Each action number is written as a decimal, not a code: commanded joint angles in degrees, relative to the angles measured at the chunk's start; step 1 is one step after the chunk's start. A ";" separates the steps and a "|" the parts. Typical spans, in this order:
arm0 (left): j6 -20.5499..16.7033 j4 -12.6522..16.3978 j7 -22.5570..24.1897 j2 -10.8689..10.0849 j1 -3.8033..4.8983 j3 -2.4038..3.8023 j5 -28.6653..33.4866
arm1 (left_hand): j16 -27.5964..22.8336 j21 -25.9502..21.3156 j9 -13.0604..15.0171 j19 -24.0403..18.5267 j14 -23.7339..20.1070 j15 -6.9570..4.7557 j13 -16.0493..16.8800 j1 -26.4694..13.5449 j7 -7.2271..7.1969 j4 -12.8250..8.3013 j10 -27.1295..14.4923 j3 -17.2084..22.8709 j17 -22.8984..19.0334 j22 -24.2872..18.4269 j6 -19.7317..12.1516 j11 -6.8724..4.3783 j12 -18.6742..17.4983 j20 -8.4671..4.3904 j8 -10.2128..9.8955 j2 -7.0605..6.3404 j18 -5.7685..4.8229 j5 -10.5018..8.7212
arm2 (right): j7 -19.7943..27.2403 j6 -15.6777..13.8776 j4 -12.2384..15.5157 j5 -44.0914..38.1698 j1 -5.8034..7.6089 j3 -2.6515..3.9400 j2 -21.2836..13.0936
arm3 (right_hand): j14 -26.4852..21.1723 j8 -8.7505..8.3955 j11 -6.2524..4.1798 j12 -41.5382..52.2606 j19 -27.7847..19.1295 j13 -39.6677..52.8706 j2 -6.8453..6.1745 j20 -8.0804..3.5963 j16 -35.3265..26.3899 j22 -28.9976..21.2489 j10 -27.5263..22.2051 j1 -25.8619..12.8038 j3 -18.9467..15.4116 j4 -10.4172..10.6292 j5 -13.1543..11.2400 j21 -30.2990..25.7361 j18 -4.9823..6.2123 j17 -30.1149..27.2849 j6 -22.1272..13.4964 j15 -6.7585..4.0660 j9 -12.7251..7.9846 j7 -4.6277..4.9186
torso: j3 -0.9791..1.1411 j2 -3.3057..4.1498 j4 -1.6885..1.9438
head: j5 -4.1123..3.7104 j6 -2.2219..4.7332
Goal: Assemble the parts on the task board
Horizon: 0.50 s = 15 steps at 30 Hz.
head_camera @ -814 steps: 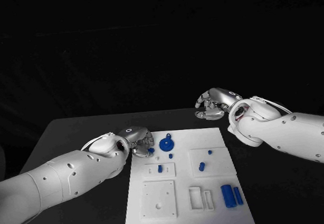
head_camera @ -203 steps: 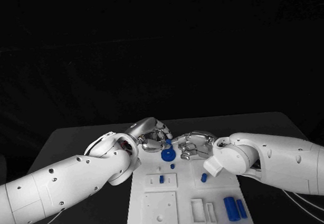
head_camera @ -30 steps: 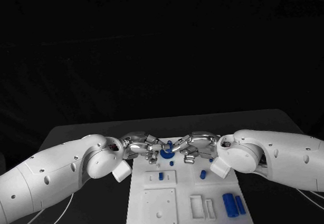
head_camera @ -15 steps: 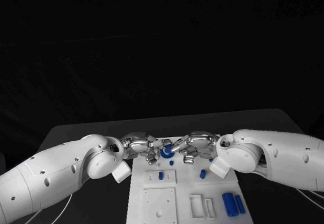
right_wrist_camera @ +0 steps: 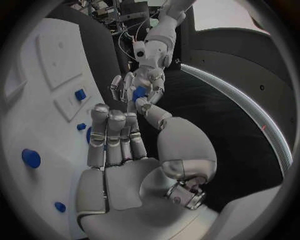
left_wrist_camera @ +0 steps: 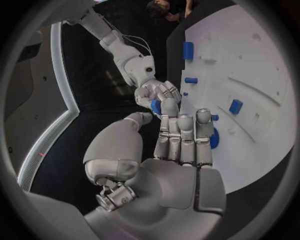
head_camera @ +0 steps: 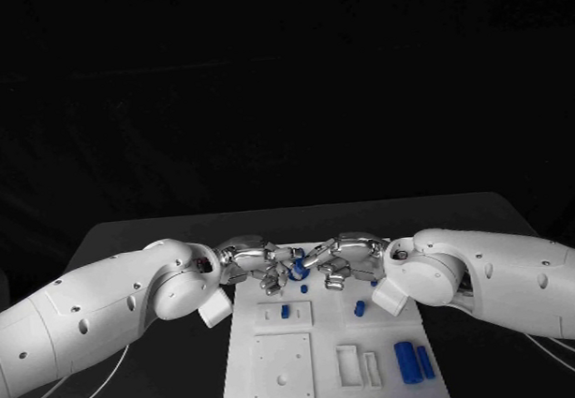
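Task board (head_camera: 334,388): white plate, landmark for all entries. Left hand (head_camera: 252,259): at the board's far end, fingertips pinching a small blue part (head_camera: 299,268) above the plate. Right hand (head_camera: 343,257): facing the left hand across that part, fingers touching it; a firm grip cannot be told. Blue disc (left_wrist_camera: 214,138): on the board under both hands.
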 commanded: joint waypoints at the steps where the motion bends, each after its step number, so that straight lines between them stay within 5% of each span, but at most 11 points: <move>1: 1.63 0.39 1.91 0.15 0.08 0.08 0.61 | 0.26 0.18 0.17 -0.36 -0.30 0.05 -0.14 -0.67 0.07 -1.30 -0.45 0.58 -0.16 1.06 -0.36 -0.09 0.44 -7.47 -0.24 -0.59 -0.85 -0.52 | 0.44 0.99 0.31 -0.21 -0.06 -0.01 0.22 | 0.03 -0.19 -0.19 0.31 -0.14 0.09 0.46 -0.32 0.31 1.20 -0.24 0.19 0.11 -0.33 -0.25 0.23 1.67 0.05 0.18 -0.24 -0.14 0.28 | 0.02 0.02 0.01 | -0.05 0.01; 5: 1.44 0.34 1.85 0.07 0.07 0.08 0.64 | 0.55 0.30 0.51 -0.18 -0.39 0.10 -0.69 -3.19 0.12 -5.54 -0.62 2.89 -0.75 0.90 -0.40 -0.04 0.91 -7.38 -0.41 -0.81 -0.82 -2.27 | 0.42 1.02 0.33 -0.21 -0.06 -0.01 0.18 | 0.02 -0.18 -0.19 0.31 -0.15 0.10 0.47 -0.32 0.31 1.20 -0.24 0.20 0.12 -0.34 -0.24 0.24 1.67 0.06 0.18 -0.24 -0.11 0.27 | 0.01 0.00 0.00 | -0.05 -0.04; 10: 1.32 0.30 1.71 -0.01 0.07 0.08 0.90 | 0.71 0.18 0.63 0.26 -0.36 0.14 -1.31 -6.55 0.20 -9.62 -0.82 5.45 -1.43 0.73 -0.44 0.05 1.27 -7.34 -0.76 -1.59 -0.79 -8.07 | 0.41 1.06 0.38 -0.21 -0.06 -0.01 0.16 | 0.03 -0.18 -0.19 0.31 -0.15 0.10 0.47 -0.32 0.32 1.20 -0.24 0.20 0.13 -0.35 -0.24 0.25 1.67 0.07 0.18 -0.24 -0.08 0.27 | 0.00 0.01 0.00 | -0.08 -0.06; 11: 1.25 0.31 1.64 -0.03 0.07 0.08 0.90 | 0.74 0.17 0.62 0.41 -0.34 0.17 -1.43 -7.19 0.22 -10.37 -0.90 5.86 -1.57 0.70 -0.57 0.07 1.34 -7.36 -0.89 -2.08 -0.73 -11.21 | 0.41 1.07 0.43 -0.21 -0.06 -0.01 0.14 | 0.03 -0.18 -0.19 0.32 -0.15 0.10 0.47 -0.32 0.32 1.20 -0.24 0.21 0.14 -0.35 -0.24 0.25 1.67 0.07 0.18 -0.24 -0.07 0.27 | -0.01 0.02 0.00 | -0.09 -0.06; 15: 1.20 0.33 1.35 -0.11 0.07 0.08 1.07 | 0.86 -0.05 0.60 0.87 -0.23 0.16 -1.90 -9.25 0.24 -12.12 -0.98 8.03 -2.08 0.59 -0.49 0.06 1.65 -7.37 -1.19 -3.42 -0.59 -18.12 | 0.38 1.14 0.66 -0.21 -0.06 -0.01 0.11 | 0.03 -0.18 -0.19 0.32 -0.15 0.11 0.47 -0.32 0.32 1.20 -0.24 0.21 0.14 -0.37 -0.24 0.27 1.67 0.07 0.18 -0.24 -0.05 0.27 | -0.01 0.02 0.02 | -0.12 -0.05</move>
